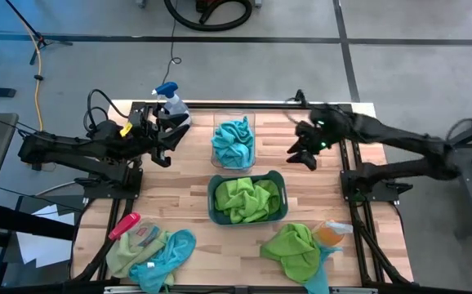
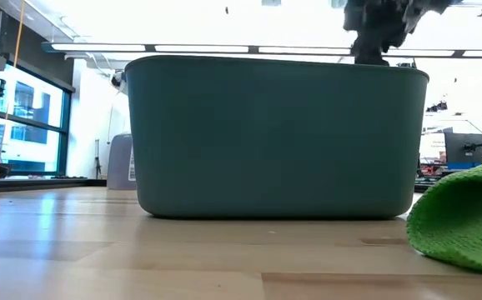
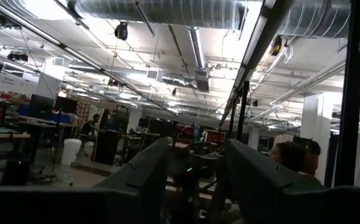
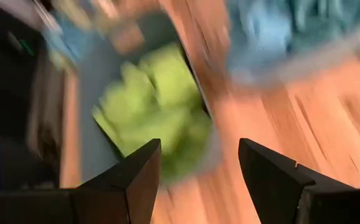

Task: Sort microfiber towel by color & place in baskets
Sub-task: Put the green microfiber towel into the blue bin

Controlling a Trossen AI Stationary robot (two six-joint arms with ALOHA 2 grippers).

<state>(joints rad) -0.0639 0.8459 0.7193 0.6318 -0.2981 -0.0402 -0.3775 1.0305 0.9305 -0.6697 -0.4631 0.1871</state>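
the left arm is reaching in from the left edge, its gripper (image 1: 164,140) hovering at the far left of the table with fingers (image 3: 144,180) parted. the right gripper (image 1: 301,151) is hanging at the far right, fingers (image 4: 139,180) spread and apparently empty, though blurred.

The overhead camera looks straight down on the pale wooden table (image 1: 179,204). The table-level one sits close against the dark teal rounded plastic bin (image 2: 274,137), which the overhead view (image 1: 247,196) and the right wrist camera, aimed down, also catch. The left wrist camera faces level, into the room.
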